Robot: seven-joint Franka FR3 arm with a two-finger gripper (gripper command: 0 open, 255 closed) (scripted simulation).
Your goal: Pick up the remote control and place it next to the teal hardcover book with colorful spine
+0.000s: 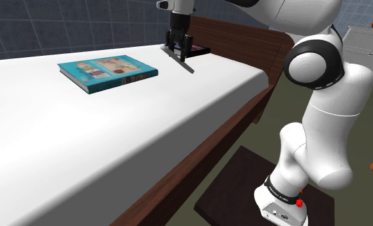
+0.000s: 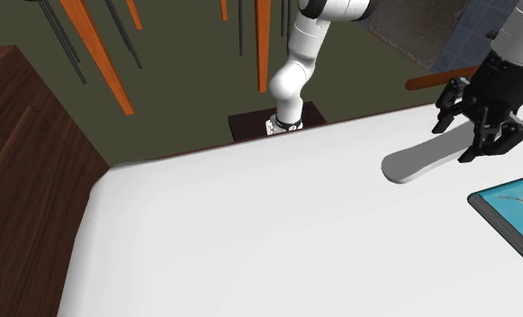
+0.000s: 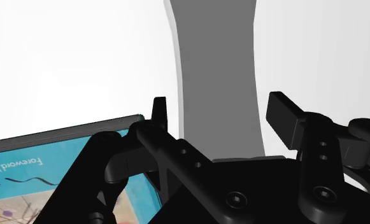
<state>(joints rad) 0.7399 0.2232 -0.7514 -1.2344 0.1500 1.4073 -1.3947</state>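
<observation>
Bright, even light bleaches the white surface [image 1: 82, 141]; the black pincer [image 3: 219, 107] looks crisp.

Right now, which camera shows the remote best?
The second exterior view: the grey remote shows nearly full length on the white surface, one end under the gripper. The wrist view shows it as a strip between the open fingers, its near end hidden. The shoulder view shows a far sliver below the gripper.
</observation>
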